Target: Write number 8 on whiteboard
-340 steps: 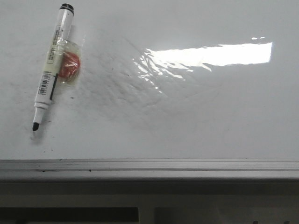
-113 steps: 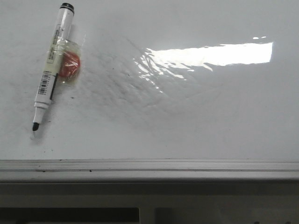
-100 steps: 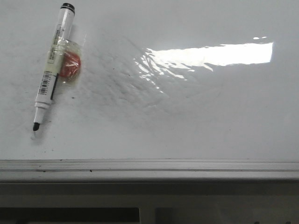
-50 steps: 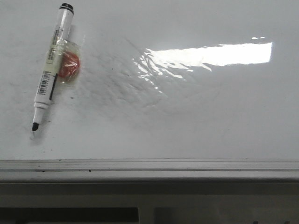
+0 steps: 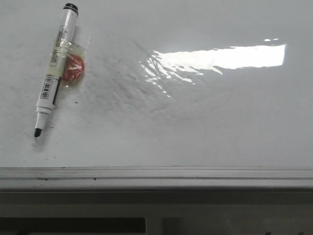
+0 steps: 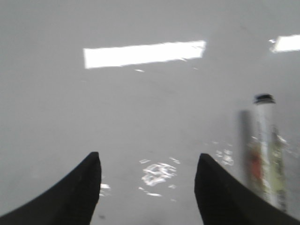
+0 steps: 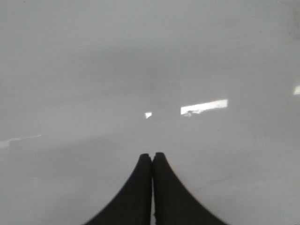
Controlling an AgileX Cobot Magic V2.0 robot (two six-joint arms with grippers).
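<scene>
The whiteboard [image 5: 195, 122] is glossy white with faint grey smudges and fills the front view. No number 8 shows on it. A white marker [image 5: 54, 71] with a black tip lies uncapped at the board's left, tip toward the near edge, with an orange-red piece [image 5: 73, 71] taped to it. In the left wrist view my left gripper [image 6: 147, 161] is open and empty above the board, and the marker [image 6: 265, 150] lies off to one side of its fingers, blurred. My right gripper [image 7: 152, 155] is shut and empty over bare board. Neither gripper shows in the front view.
The board's grey metal frame edge [image 5: 156, 177] runs along the near side. A bright light reflection [image 5: 220, 58] and a wrinkled sheen [image 5: 156, 78] lie across the board's middle.
The marker stays in place apart from slight wobbles of its tip. Nothing else has visibly changed in the front view.
</scene>
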